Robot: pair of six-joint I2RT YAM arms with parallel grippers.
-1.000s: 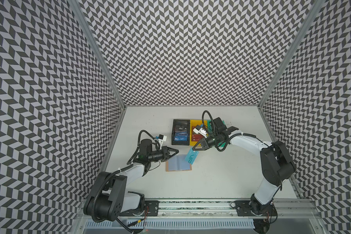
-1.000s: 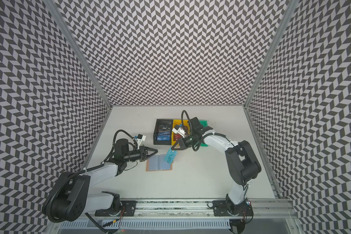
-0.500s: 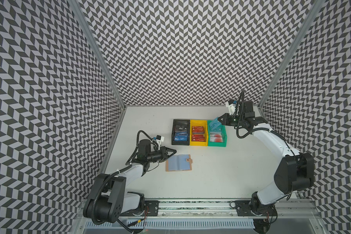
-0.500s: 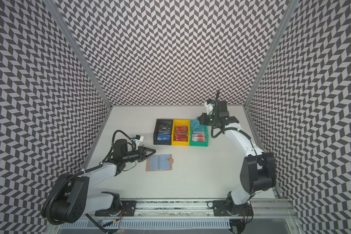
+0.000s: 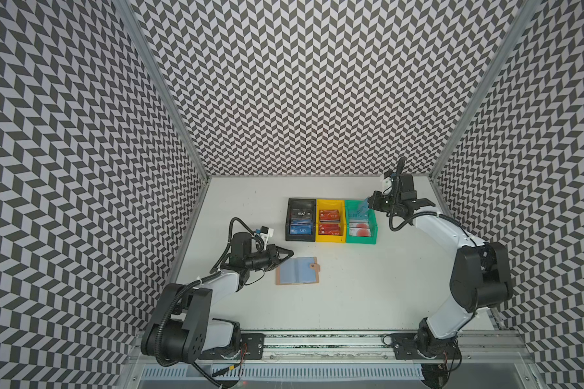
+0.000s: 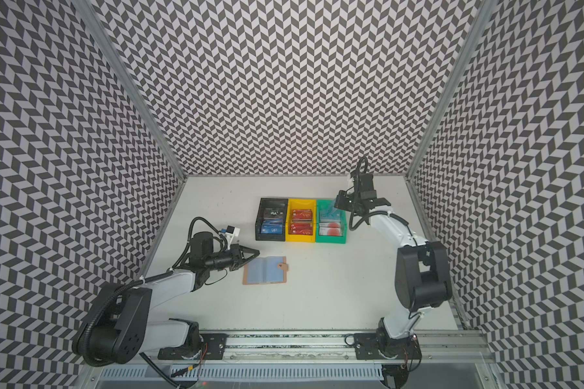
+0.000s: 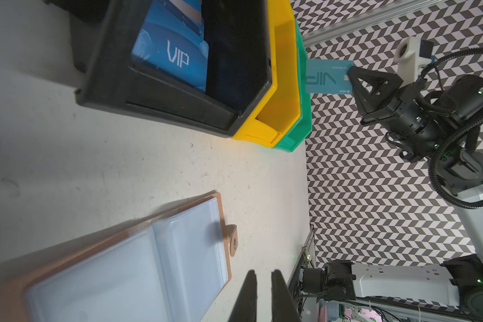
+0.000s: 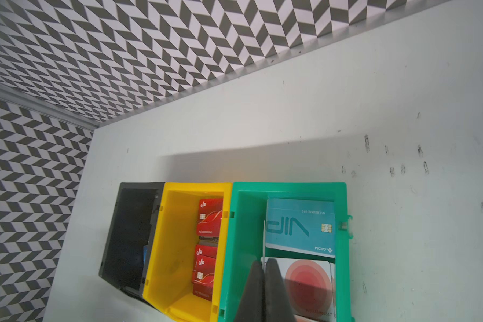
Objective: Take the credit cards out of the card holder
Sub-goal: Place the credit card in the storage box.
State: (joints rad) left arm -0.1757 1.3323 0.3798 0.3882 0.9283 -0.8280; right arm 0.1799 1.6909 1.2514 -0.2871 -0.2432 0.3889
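Altogether three bins (image 5: 330,239) accompany one card holder (image 5: 297,271).

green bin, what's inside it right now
A teal VIP card sits at the far end, white cards with red circles nearer. The right gripper, shut on another teal card, hides part; anything beneath them is covered.
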